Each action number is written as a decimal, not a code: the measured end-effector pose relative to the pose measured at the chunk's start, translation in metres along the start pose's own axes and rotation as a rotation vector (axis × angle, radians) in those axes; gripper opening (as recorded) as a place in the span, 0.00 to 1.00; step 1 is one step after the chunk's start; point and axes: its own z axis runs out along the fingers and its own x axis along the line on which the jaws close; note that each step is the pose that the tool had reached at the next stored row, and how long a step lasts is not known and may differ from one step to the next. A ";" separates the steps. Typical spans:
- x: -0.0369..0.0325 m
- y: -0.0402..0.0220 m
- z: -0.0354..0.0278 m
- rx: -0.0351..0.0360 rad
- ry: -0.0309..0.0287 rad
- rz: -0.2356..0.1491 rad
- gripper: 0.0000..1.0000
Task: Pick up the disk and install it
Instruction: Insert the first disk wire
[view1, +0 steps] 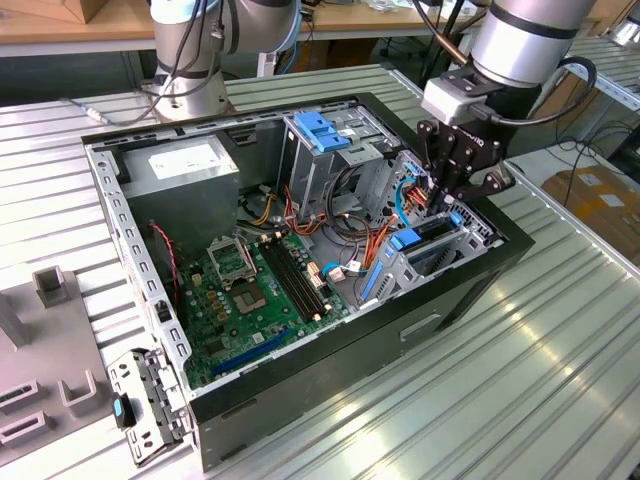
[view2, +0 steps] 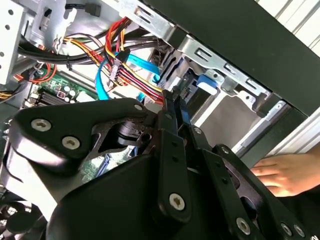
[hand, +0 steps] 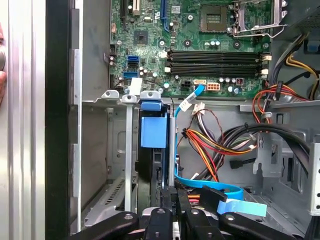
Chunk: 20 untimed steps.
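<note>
Install step under way: hand (view1: 452, 203) clenched on power cable connector beside disk (hand: 153, 132), standing on edge, partly seated in lower drive bay (view1: 455, 250). Next calls for straight push along bay rails, clear of SATA cable (hand: 210, 187).

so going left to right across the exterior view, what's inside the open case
silver box-shaped power supply → green motherboard → tall metal drive cage with blue plastic latch → black pincer over the blue-railed disk

The bench (view1: 560, 380) is ribbed, glossy metal; the computer case (view1: 330, 350) matt black; the disk (hand: 153, 131) carries smooth blue plastic.
</note>
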 end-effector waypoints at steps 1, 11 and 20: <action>0.0010 0.0000 0.0001 -0.0002 -0.0002 0.000 0.16; 0.0090 -0.0007 0.0016 -0.0011 0.0002 0.005 0.16; 0.0089 -0.0011 0.0043 -0.0028 0.0008 0.033 0.16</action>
